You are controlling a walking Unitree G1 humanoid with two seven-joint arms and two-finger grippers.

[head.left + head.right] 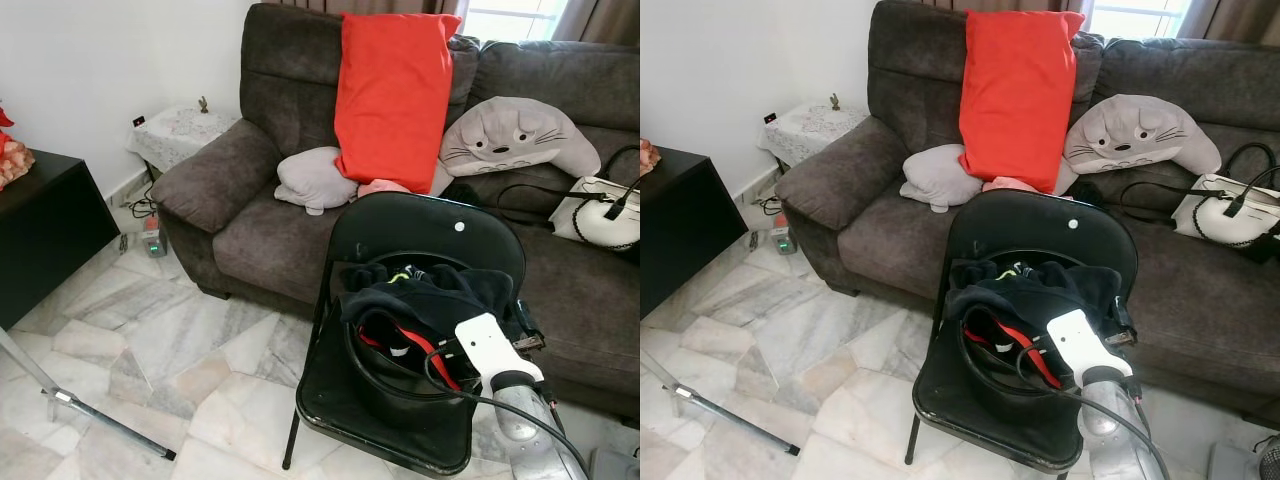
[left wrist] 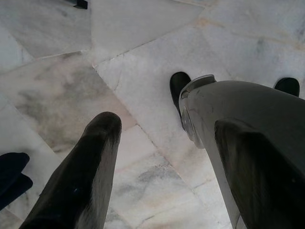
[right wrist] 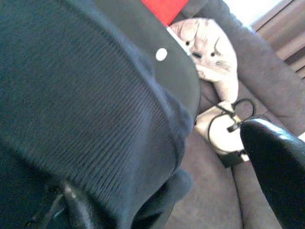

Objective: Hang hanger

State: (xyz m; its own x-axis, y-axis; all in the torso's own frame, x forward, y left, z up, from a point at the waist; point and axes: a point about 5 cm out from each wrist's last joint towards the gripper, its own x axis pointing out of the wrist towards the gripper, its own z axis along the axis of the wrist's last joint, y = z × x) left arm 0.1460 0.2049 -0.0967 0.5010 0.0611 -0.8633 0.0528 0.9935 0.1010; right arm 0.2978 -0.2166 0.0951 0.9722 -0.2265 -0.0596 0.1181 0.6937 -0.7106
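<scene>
Right arm reaching to a basket of dark clothes on a black folding chair, before a brown sofa.

From the head, the right gripper is at the edge of the dark garment heaped over the black basket; a red hanger pokes out among the clothes. Up close, the right wrist shows knit fabric and one black finger standing clear, so spread or pinching cannot be told. The left gripper hangs with fingers apart above the marble floor.
</scene>
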